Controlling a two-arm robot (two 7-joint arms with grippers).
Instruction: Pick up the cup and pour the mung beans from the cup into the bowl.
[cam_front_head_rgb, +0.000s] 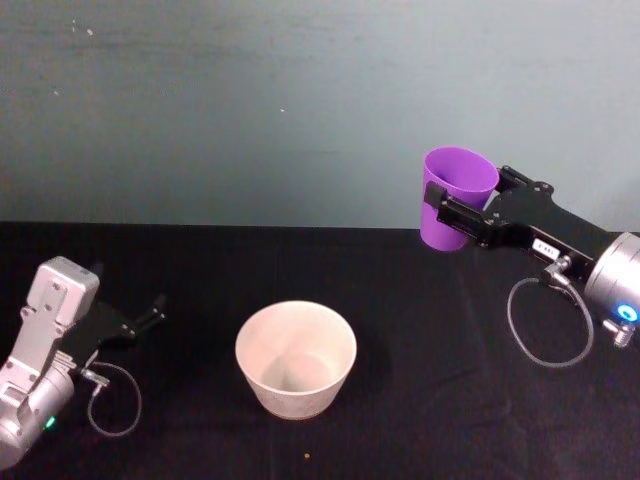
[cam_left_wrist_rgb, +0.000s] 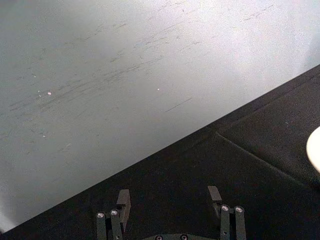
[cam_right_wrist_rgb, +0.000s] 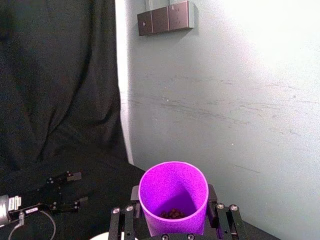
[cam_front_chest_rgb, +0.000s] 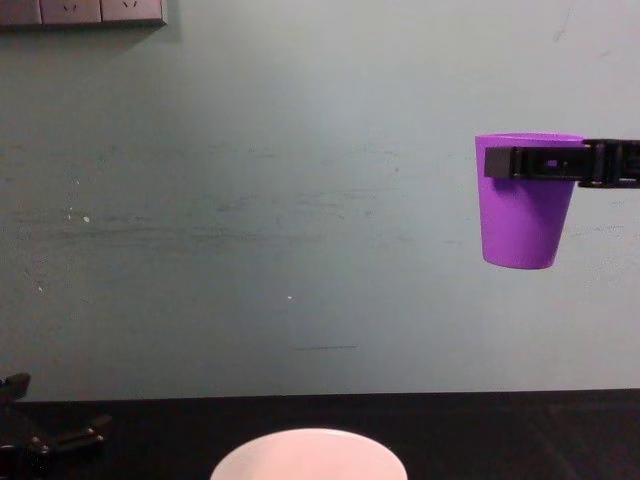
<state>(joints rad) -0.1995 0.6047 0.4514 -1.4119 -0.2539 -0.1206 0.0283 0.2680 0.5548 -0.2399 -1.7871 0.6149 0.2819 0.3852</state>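
Wall (cam_left_wrist_rgb: 210, 45) glares white in both wrist views; black cloth (cam_front_head_rgb: 450, 400) dim and flat; soft shade inside bowl (cam_front_head_rgb: 268, 350)

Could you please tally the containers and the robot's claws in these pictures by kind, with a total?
1 purple cup, upright in the right claw, mung beans inside
1 white bowl on the black table
2 claws: right claw shut on the purple cup, left claw open
Total: 4
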